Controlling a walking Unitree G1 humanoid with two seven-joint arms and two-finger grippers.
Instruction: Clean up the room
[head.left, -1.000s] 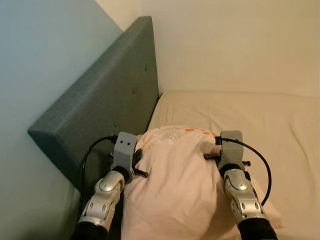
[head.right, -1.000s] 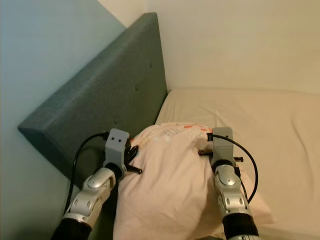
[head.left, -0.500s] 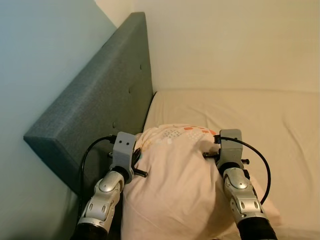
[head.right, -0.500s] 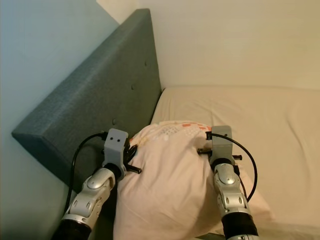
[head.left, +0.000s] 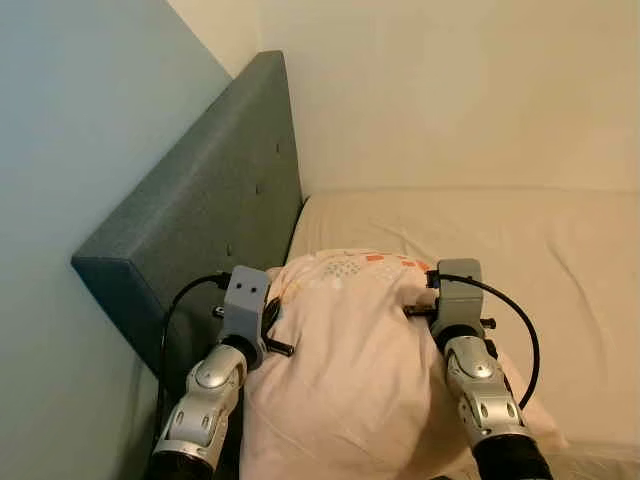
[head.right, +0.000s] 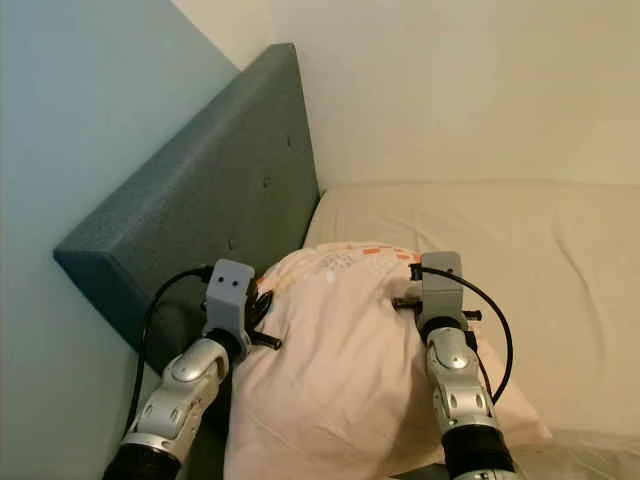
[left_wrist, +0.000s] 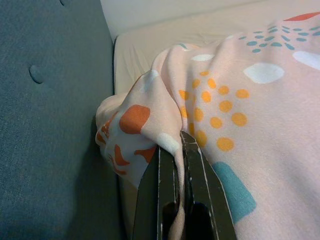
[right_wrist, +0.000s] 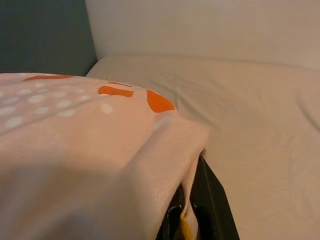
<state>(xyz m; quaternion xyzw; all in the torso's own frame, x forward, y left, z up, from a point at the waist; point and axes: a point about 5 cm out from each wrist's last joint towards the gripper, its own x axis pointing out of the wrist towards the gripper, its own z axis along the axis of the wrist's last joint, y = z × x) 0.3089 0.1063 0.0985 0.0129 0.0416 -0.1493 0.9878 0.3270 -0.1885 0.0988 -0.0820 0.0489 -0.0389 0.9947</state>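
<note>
Pink patterned fabric pillow (head.left: 345, 370) hangs between both arms above the cream mattress (head.left: 560, 250), beside the grey-green upholstered headboard (head.left: 200, 210). Left gripper (left_wrist: 181, 150) pinches its left corner, jaws closed; right gripper (right_wrist: 192, 200) clamps its right edge.

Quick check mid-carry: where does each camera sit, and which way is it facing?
Eye views: head, looking down at both silver arms holding the pillow over the bed, headboard on the robot's left.
Left wrist view: along the left tool, pinching the pillow beside the headboard.
Right wrist view: along the right tool, gripping the pillow above the bed.
All share the pillow.
</note>
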